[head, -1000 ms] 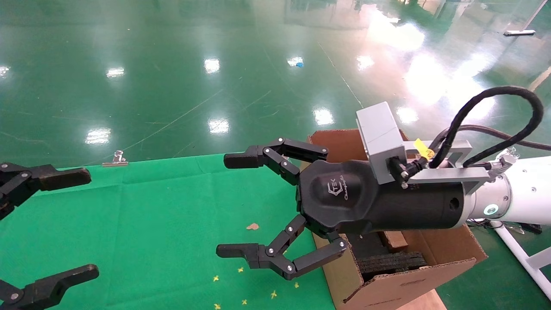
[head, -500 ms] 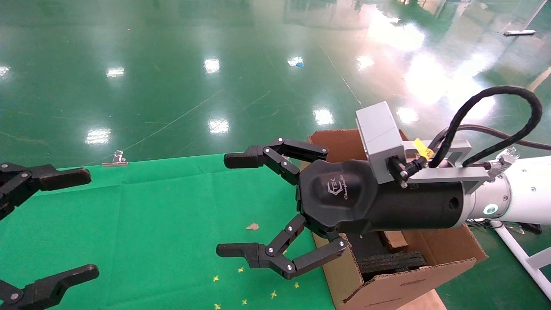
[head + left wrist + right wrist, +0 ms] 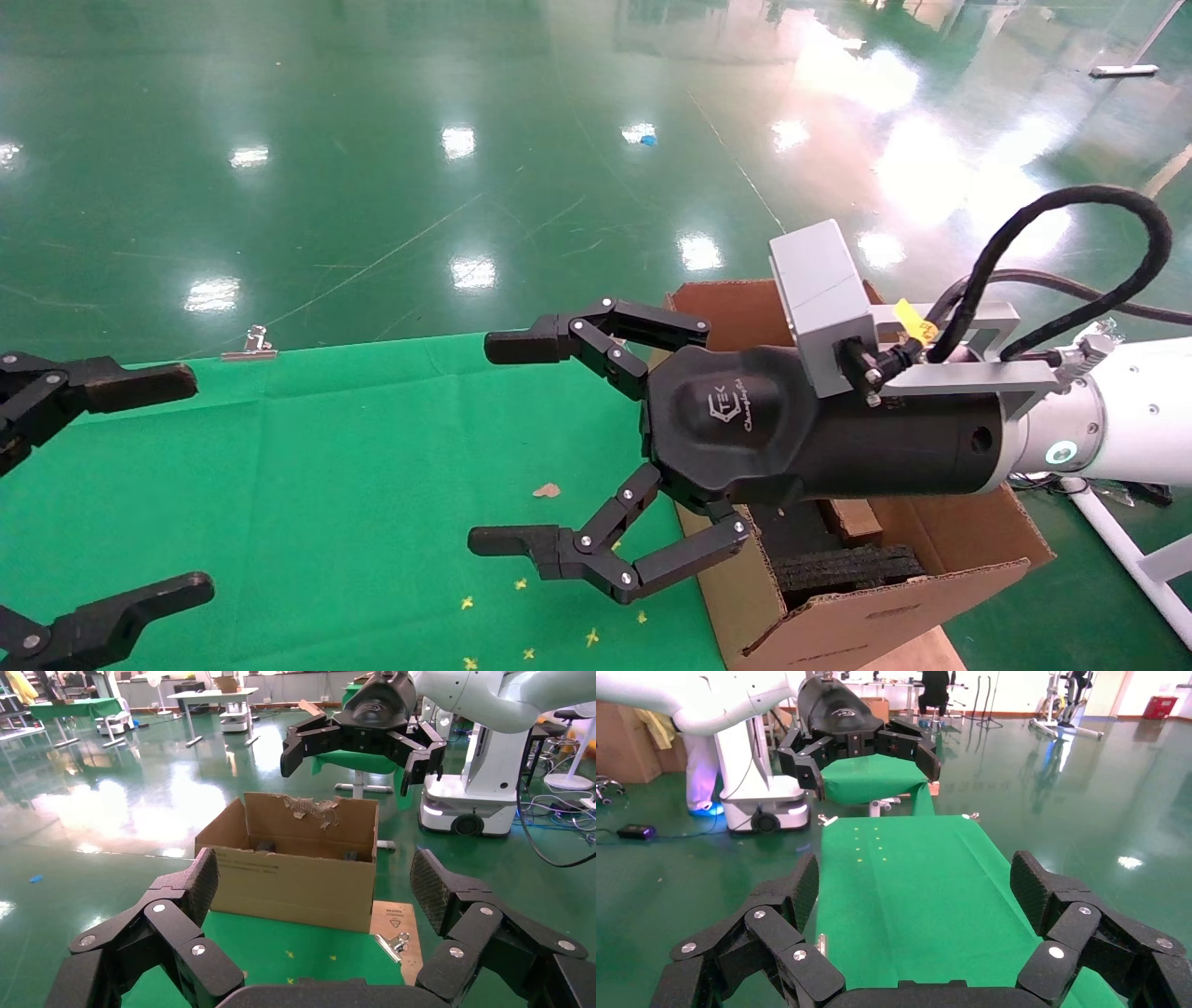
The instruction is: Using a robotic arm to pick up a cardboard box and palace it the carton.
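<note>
- The left claw (image 3: 102, 485) is cut off by the head view's left edge.
- The carton (image 3: 866, 596) interior is largely hidden behind the right claw (image 3: 521, 447) body.
- The carton's lower corner is cut off by the bottom edge.

Corrugated cardboard carton (image 3: 875, 615) with ragged torn edge — matt green cloth (image 3: 354, 485), glossy floor (image 3: 372, 140).

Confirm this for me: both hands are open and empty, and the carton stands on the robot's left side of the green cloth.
The side is wrong. The head view shows the carton on the robot's right side of the green cloth, under the right hand. The rest holds: the right hand and left hand are both open and empty.
</note>
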Robot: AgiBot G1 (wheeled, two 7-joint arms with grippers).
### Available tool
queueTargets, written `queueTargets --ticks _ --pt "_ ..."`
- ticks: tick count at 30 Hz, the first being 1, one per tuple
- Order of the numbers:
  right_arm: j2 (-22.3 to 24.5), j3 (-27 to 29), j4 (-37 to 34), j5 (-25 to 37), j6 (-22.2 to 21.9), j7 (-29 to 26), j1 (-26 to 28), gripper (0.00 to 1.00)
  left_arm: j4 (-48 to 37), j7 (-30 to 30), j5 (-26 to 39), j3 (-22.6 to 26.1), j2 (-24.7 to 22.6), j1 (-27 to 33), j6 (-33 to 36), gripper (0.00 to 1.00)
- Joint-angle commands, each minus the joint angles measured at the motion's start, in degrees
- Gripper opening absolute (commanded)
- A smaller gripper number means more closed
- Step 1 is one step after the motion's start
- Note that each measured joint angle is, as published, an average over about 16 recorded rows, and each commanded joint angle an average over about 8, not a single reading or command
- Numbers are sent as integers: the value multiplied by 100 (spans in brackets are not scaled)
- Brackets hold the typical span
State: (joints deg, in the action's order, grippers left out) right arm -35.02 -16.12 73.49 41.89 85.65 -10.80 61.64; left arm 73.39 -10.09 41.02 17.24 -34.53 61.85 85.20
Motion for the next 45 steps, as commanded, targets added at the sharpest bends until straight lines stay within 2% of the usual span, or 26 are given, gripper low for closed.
queueTargets --ticks 1,45 --pt "0 -1 -1 0 0 0 1 100 0 0 0 0 0 0 0 100" --pt "0 -1 -1 0 0 0 2 100 0 0 0 0 0 0 0 100"
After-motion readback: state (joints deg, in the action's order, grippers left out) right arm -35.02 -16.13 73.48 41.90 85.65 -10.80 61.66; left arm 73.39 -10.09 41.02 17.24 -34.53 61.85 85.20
